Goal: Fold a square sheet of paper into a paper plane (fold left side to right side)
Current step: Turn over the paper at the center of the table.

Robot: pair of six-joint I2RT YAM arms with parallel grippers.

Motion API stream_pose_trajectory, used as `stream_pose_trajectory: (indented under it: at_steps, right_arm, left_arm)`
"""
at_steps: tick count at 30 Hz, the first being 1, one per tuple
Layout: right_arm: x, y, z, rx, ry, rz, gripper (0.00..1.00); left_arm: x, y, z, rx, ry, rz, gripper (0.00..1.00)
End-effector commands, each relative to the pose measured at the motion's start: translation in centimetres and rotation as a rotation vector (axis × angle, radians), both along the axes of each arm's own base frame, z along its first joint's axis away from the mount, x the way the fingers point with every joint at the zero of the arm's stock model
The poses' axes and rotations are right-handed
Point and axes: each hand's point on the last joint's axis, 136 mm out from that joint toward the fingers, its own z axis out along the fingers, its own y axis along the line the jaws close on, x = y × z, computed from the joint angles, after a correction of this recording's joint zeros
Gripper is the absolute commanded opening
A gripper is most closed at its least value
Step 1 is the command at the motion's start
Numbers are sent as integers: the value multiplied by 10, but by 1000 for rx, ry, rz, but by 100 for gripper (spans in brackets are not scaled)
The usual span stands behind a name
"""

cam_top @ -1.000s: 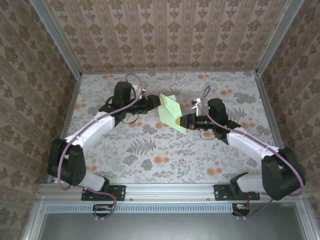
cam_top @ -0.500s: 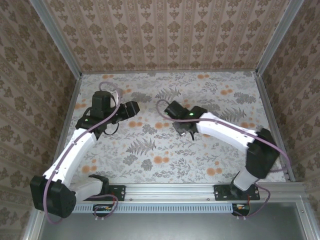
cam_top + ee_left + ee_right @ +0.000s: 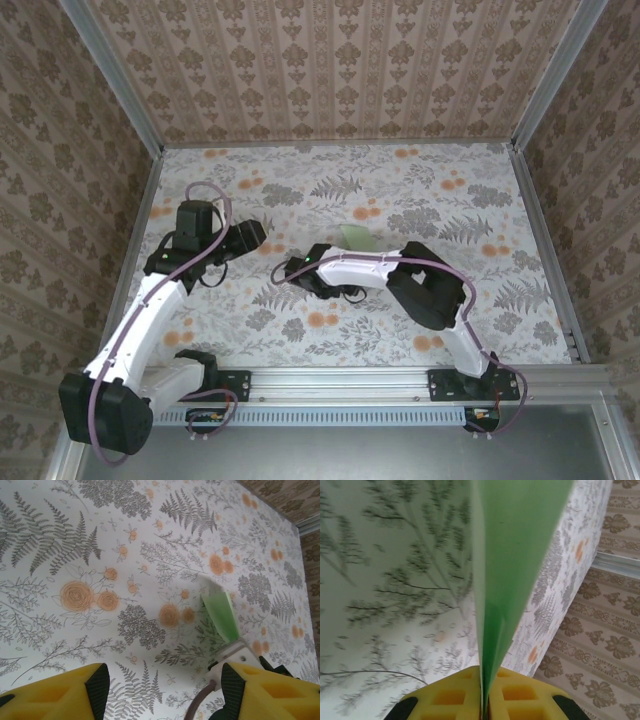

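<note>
The paper plane (image 3: 510, 555) is a folded pale-green sheet, seen edge-on and rising from between the yellow pads of my right gripper (image 3: 484, 677), which is shut on its lower edge. From above, only a small green piece of the paper plane (image 3: 355, 238) shows, just behind the right forearm near the table's middle. My left gripper (image 3: 250, 235) sits to the left, well apart from it. In the left wrist view the left gripper (image 3: 165, 682) is open with only tablecloth between its fingers, and the paper plane (image 3: 220, 615) stands ahead to the right.
A fern-and-flower tablecloth (image 3: 420, 200) covers the table. Patterned walls close in the back and both sides. The right arm (image 3: 430, 290) is folded across the near middle, its elbow to the right.
A second ago both grippers were at the paper at the centre. The left gripper has drawn back left. The right arm has swung round and down, carrying the paper.
</note>
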Motion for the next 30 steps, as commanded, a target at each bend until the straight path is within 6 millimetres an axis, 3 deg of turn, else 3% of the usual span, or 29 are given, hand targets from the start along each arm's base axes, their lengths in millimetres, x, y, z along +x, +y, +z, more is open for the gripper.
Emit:
stream_pose_trajectory:
  at_steps: [1,5,11,16,20,24,26,30]
  right_arm:
    - [-13,3,-10,-13,93,-6,13]
    - [-29,16,-15,144,176,-43,28]
    - [-55,34,7,437,240,-91,55]
    - [-73,36,31,719,261,-112,74]
    - [-69,33,55,1047,219,-157,83]
    - [-51,13,76,1329,108,-241,92]
    - [-45,2,81,1416,63,-262,99]
    - [-42,-15,85,1540,23,-310,100]
  left_arm:
    - [-4,3,-8,3,19,-5,64]
    - [-5,-2,-18,-18,60,-23,64]
    - [-3,-21,-41,-116,137,-68,65]
    - [-3,-58,-60,-215,178,-174,67]
    - [-4,-97,-69,-243,192,-249,68]
    - [-8,-137,-83,-242,220,-311,69]
    - [-7,-152,-90,-231,231,-338,69]
    - [-2,-179,-102,-236,243,-381,69]
